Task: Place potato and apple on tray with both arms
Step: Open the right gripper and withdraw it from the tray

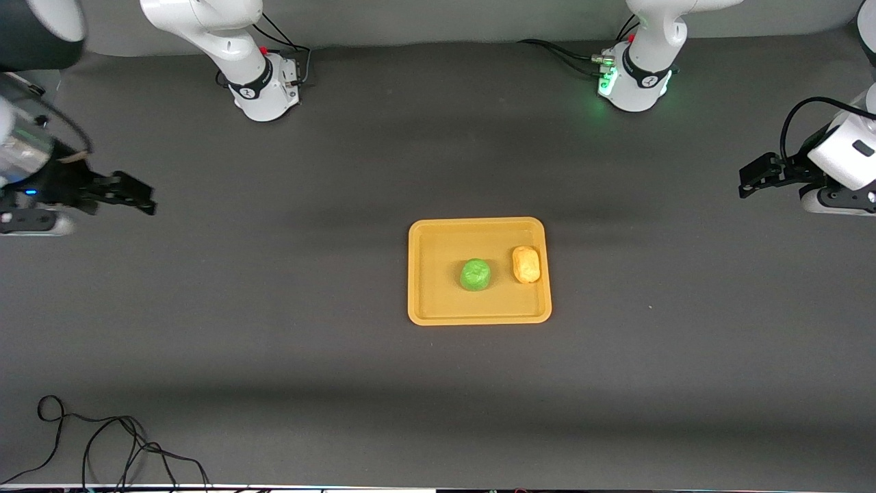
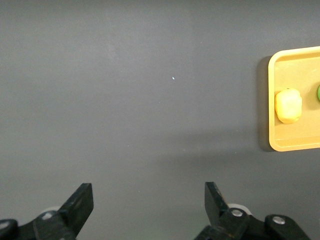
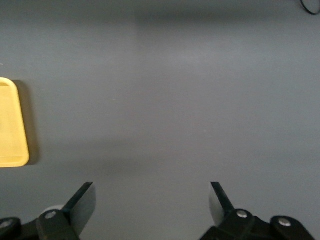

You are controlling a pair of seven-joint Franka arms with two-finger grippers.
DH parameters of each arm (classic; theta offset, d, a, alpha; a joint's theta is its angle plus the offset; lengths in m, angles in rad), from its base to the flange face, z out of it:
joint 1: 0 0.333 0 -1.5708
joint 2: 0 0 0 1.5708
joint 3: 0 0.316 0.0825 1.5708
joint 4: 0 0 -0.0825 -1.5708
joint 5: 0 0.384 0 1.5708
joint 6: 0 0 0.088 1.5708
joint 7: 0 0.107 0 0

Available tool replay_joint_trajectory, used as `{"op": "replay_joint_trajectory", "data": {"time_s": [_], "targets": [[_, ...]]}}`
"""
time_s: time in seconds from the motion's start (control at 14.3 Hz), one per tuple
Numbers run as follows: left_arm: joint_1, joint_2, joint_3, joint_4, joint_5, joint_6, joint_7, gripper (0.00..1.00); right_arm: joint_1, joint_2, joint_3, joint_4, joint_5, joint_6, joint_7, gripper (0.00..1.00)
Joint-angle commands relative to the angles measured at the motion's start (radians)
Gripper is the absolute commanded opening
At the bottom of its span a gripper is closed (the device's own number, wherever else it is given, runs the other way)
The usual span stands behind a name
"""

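The yellow-orange tray (image 1: 424, 301) lies in the middle of the table. The green apple (image 1: 475, 274) sits on it near its centre. The yellow-orange potato (image 1: 525, 264) lies beside it on the tray, toward the left arm's end. My left gripper (image 1: 749, 179) is open and empty, raised over bare table at the left arm's end. My right gripper (image 1: 140, 197) is open and empty, raised over bare table at the right arm's end. The left wrist view shows the tray's end (image 2: 280, 145), the potato (image 2: 288, 105) and a sliver of the apple (image 2: 318, 92). The right wrist view shows the tray's corner (image 3: 12, 125).
A loose black cable (image 1: 102, 445) lies on the table at the near corner of the right arm's end. The arm bases (image 1: 263, 89) stand along the table's back edge, the left arm's base (image 1: 633, 85) lit green.
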Motion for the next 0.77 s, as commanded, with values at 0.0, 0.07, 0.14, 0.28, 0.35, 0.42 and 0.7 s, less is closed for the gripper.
{"op": "replay_joint_trajectory", "data": {"time_s": [0.0,0.07,0.14,0.28,0.35,0.42,0.7], "targets": [[0.002,0.008,0.002,0.016,0.000,0.001,0.017,0.99,-0.022,-0.031,-0.034,-0.024,0.014,-0.008,-0.075,1.00],[0.000,0.006,0.001,0.016,0.000,0.002,0.017,1.00,-0.019,-0.029,-0.043,-0.024,0.014,-0.008,-0.081,1.00],[0.002,0.006,0.001,0.015,0.003,0.002,0.017,1.00,-0.019,-0.028,-0.045,-0.019,0.014,-0.008,-0.081,1.00],[0.002,0.008,0.002,0.015,0.003,0.001,0.017,1.00,-0.017,-0.022,-0.045,-0.013,0.014,-0.008,-0.081,1.00],[0.002,0.006,0.002,0.015,0.003,0.002,0.017,1.00,-0.016,-0.021,-0.045,-0.011,0.014,-0.003,-0.081,1.00],[0.002,0.006,0.002,0.015,0.003,0.002,0.017,1.00,-0.014,-0.021,-0.044,-0.008,0.014,-0.003,-0.080,1.00],[0.002,0.008,0.001,0.015,0.003,0.002,0.017,1.00,-0.014,-0.021,-0.044,-0.004,0.014,-0.003,-0.077,1.00]]}}
